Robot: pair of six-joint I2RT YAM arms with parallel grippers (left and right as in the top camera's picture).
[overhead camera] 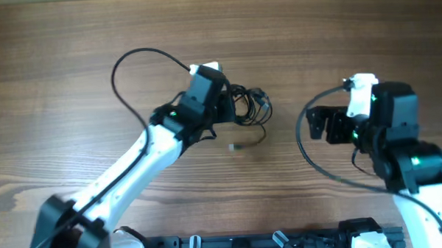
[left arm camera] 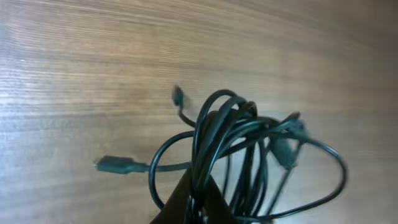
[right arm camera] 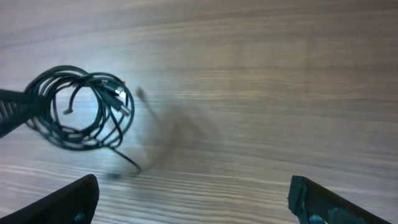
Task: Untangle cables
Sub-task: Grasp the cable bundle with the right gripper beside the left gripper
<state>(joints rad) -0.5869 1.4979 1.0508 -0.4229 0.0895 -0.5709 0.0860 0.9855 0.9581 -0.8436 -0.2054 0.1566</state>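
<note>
Left gripper (left arm camera: 198,208) at 6 o'clock in my wrist view, clamped on the cables (left arm camera: 231,134). Loops fan toward 12 to 3, one plug (left arm camera: 115,165) trails at 9. Right gripper (right arm camera: 193,198) fingers spread wide, bundle well apart at its 10 o'clock over the table (right arm camera: 280,74).

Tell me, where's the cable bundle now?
Overhead, the cable bundle is near the middle of the table, pinched in the left gripper; the open right gripper is apart to its right.

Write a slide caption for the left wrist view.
Left gripper pinching a coiled bundle of black cables, loose plug ends trailing over the wooden table.
</note>
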